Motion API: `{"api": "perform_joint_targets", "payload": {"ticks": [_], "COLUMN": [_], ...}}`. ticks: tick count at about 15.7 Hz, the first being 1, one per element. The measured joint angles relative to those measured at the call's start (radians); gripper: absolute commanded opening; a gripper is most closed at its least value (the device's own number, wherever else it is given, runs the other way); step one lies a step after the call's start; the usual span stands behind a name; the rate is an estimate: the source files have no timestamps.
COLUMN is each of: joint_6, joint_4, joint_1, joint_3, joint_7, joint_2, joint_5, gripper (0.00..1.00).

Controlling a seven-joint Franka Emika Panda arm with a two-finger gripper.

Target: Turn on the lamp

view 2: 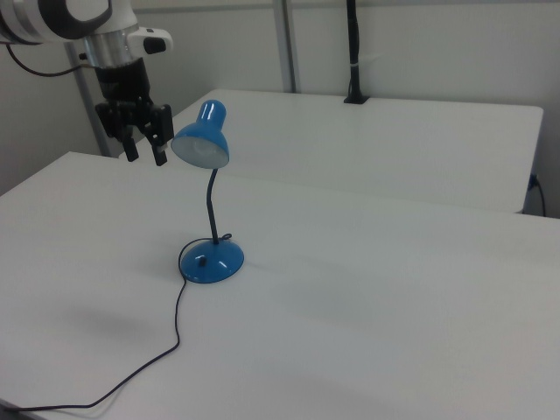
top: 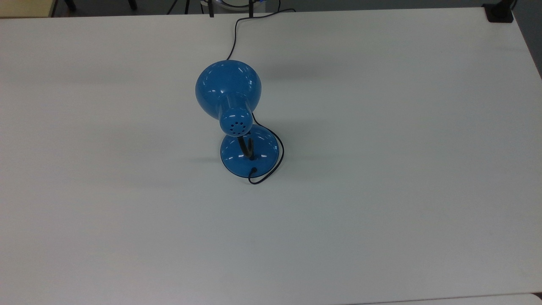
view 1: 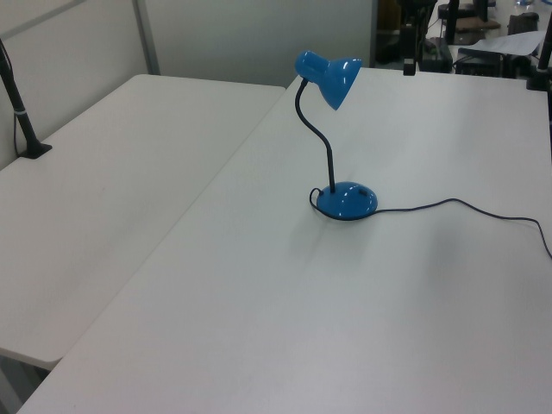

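The gripper point(view 2: 145, 146) hung empty with its two fingers spread apart, high above the white table point(view 2: 367, 315) at the right view's far left. A descent from there risked clipping the shade point(view 2: 202, 137) or bendable neck point(view 2: 212, 208), tipping the light lamp point(view 2: 208, 197) or skidding its base point(view 2: 211, 261). The lamp stood mid-table, its shade just right of the gripper, its base lower and nearer, with the small dark switch point(view 2: 203, 260) on top.

The lamp point(top: 237, 127) stands on the table point(top: 381, 190). In the right view, the gripper point(view 2: 145, 150) hangs to the lamp's left, apart from it. The cord point(view 2: 166, 350) lies on the table.
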Motion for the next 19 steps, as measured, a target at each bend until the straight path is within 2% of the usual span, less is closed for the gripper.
{"api": "perform_joint_targets", "payload": {"ticks": [12, 15, 19], "joint_6": [0.041, 0.100, 0.203], "joint_4": [-0.017, -0.062, -0.170], "joint_1": [0.000, 0.000, 0.000], "joint_3": [0.000, 0.000, 0.001], "joint_7": [-0.015, -0.015, -0.015], "joint_2": [0.005, 0.006, 0.004], "joint_5": [0.000, 0.000, 0.000], "gripper": [0.00, 0.00, 0.00]}}
